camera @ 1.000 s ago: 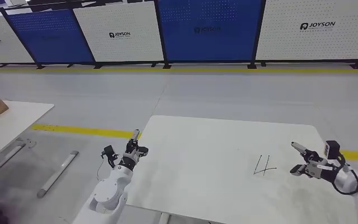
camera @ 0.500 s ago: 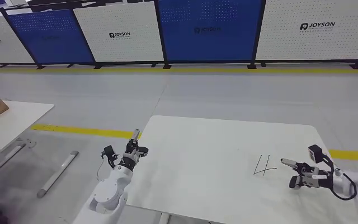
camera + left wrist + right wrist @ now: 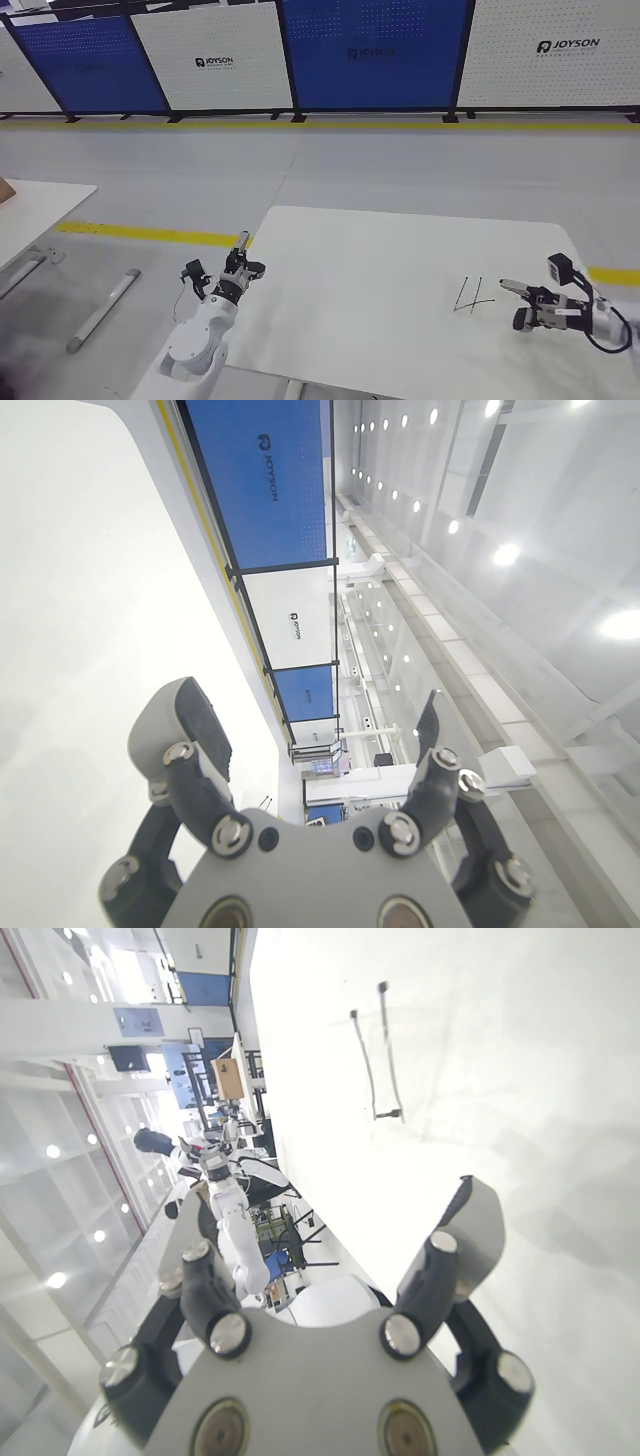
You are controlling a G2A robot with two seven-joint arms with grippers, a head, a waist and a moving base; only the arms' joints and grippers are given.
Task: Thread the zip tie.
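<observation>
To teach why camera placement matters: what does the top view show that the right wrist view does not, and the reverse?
Top view, not the wrist: the table's far edge and the yellow floor line. Right wrist view, not the top: the small square heads on the zip ties, and a brown box in the room behind. Both: the zip ties flat on the table, the open right gripper near them but not touching, and the left arm at the table's left edge.

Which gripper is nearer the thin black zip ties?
Right. The right gripper is just beside the zip ties, not touching; the left gripper is at the white table's opposite edge.
</observation>
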